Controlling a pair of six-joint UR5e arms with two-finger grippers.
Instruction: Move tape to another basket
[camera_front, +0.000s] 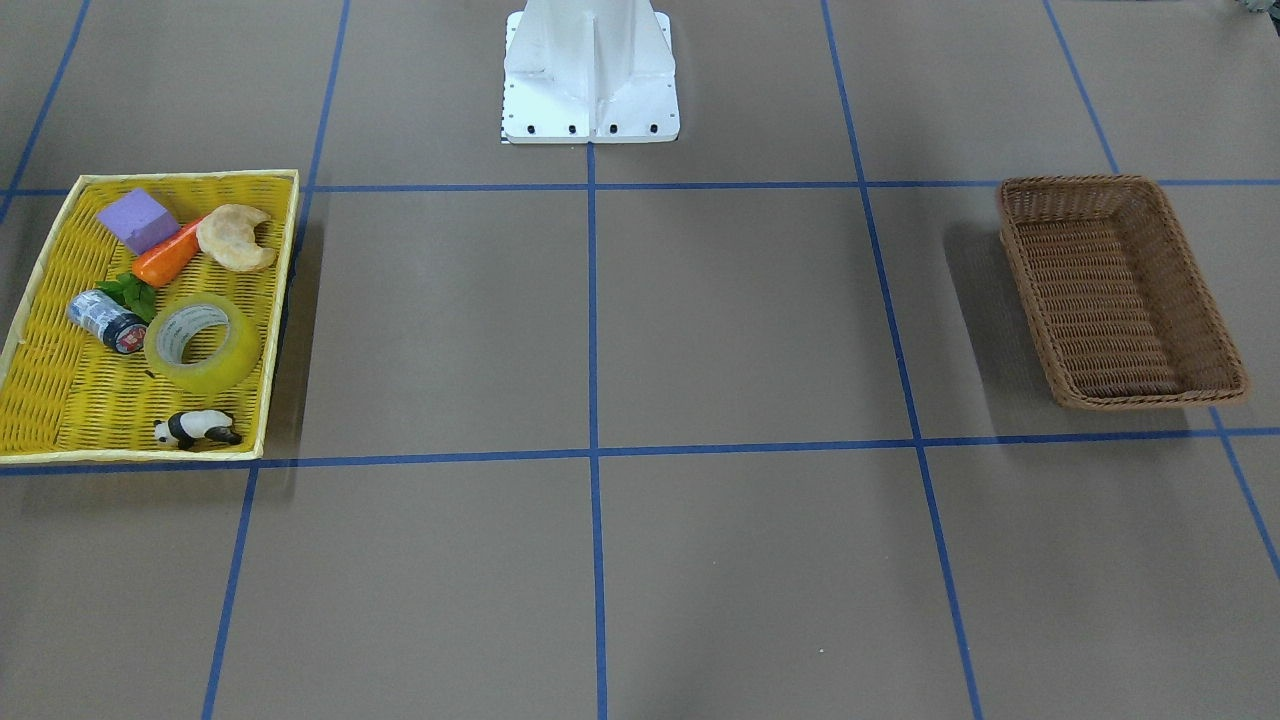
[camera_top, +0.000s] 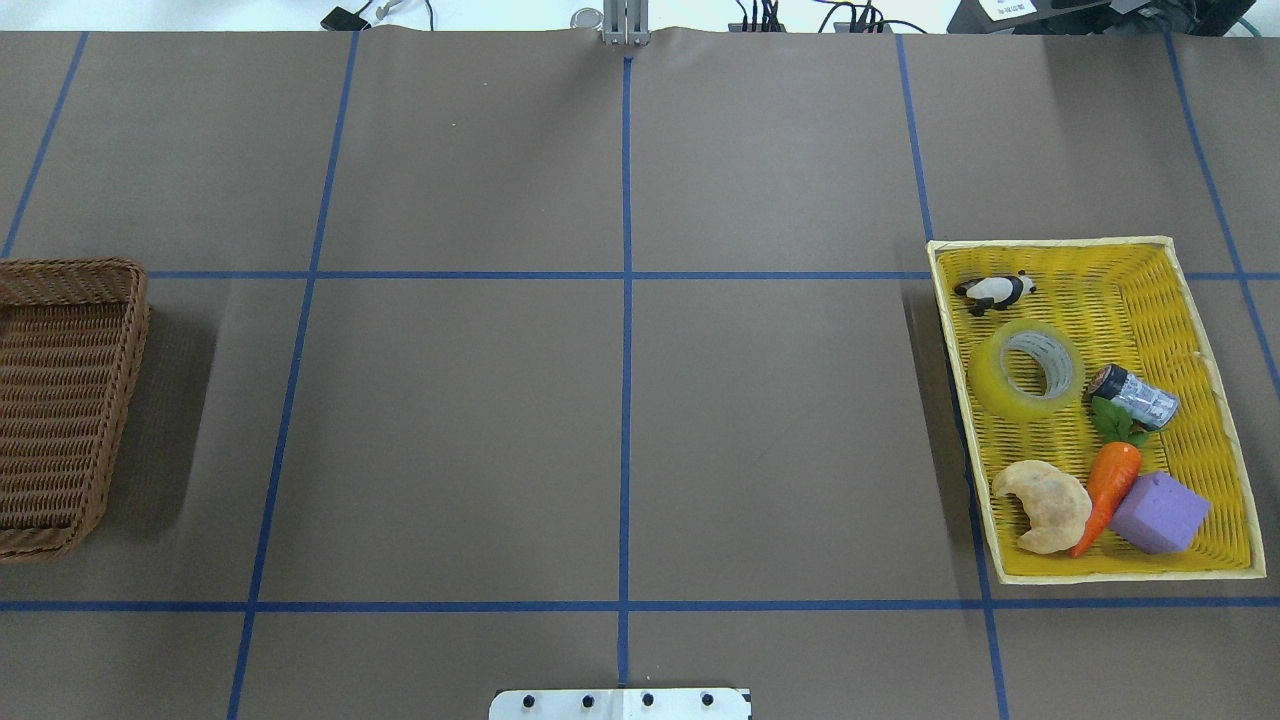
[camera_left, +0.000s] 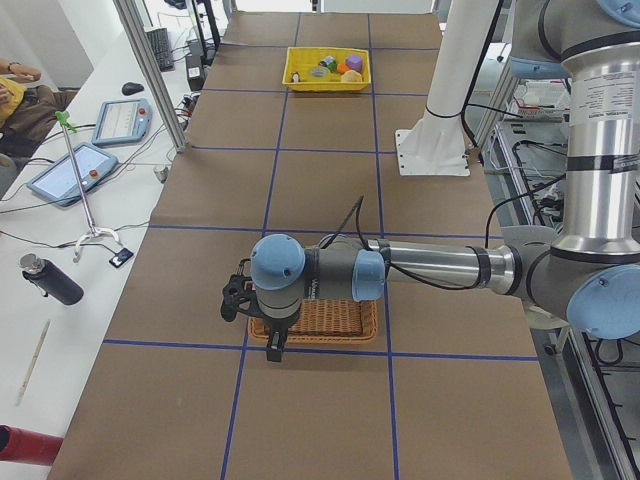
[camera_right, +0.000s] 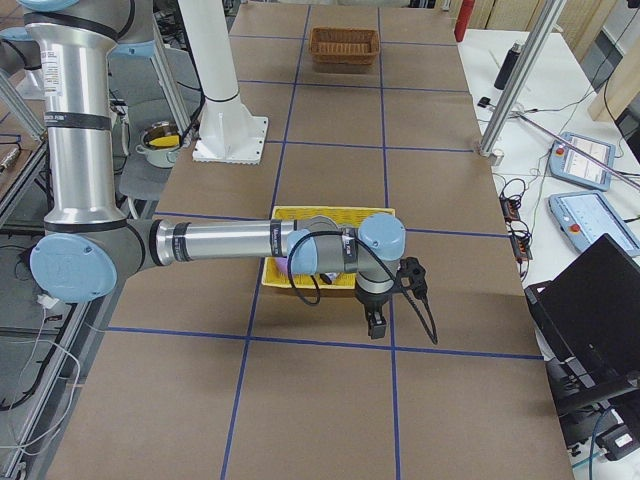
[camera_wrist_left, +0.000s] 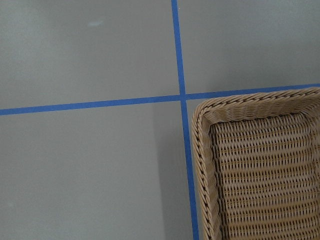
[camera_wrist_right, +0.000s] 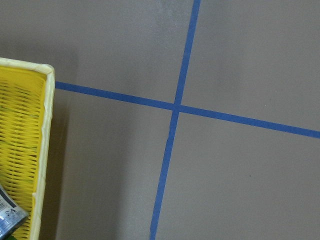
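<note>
The tape (camera_front: 203, 343), a yellow-green roll with a grey-white core, lies flat in the yellow tray-basket (camera_front: 60, 400); it also shows in the overhead view (camera_top: 1027, 369). The brown wicker basket (camera_front: 1120, 290) stands empty at the table's other end (camera_top: 60, 400). My left gripper (camera_left: 272, 348) hangs above the wicker basket's (camera_left: 320, 320) outer edge. My right gripper (camera_right: 375, 325) hangs just beyond the yellow basket's (camera_right: 330, 213) outer edge. Both show only in the side views, so I cannot tell whether they are open or shut.
The yellow basket also holds a small grey cylinder (camera_front: 107, 320), a toy panda (camera_front: 196, 429), a carrot (camera_front: 167, 258), a croissant (camera_front: 236, 238) and a purple block (camera_front: 138, 220). The white robot base (camera_front: 590, 80) stands at the table's middle edge.
</note>
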